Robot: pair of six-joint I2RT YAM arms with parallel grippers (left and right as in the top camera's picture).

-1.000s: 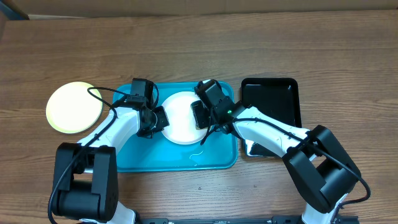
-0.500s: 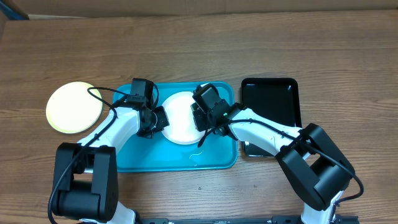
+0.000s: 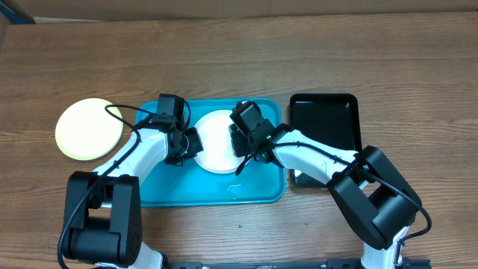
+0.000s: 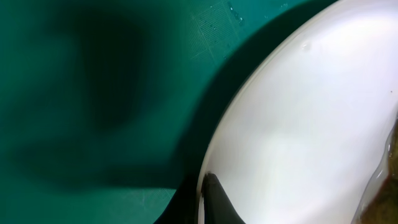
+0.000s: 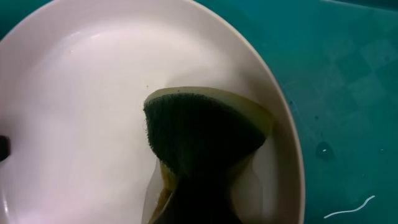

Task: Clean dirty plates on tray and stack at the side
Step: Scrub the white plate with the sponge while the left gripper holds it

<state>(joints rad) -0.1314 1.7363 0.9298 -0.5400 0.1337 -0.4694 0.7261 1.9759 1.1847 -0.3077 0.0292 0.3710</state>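
A white plate (image 3: 215,142) lies on the light-blue tray (image 3: 168,190). My left gripper (image 3: 187,144) is shut on the plate's left rim; two dark fingers pinch the rim in the left wrist view (image 4: 214,199). My right gripper (image 3: 240,138) is shut on a green and yellow sponge (image 5: 202,134) and presses it onto the plate (image 5: 81,118) near its right rim. A pale yellow-green plate (image 3: 89,128) lies on the table left of the tray. A third plate is not visible.
A smaller glossy black tray (image 3: 325,123) sits right of the blue tray. A thin white thread (image 3: 236,185) lies on the blue tray near its front edge. Water drops dot the tray (image 5: 348,81) beside the plate.
My right gripper has come down slightly and closed on the sponge. The left gripper and the plate have not moved.
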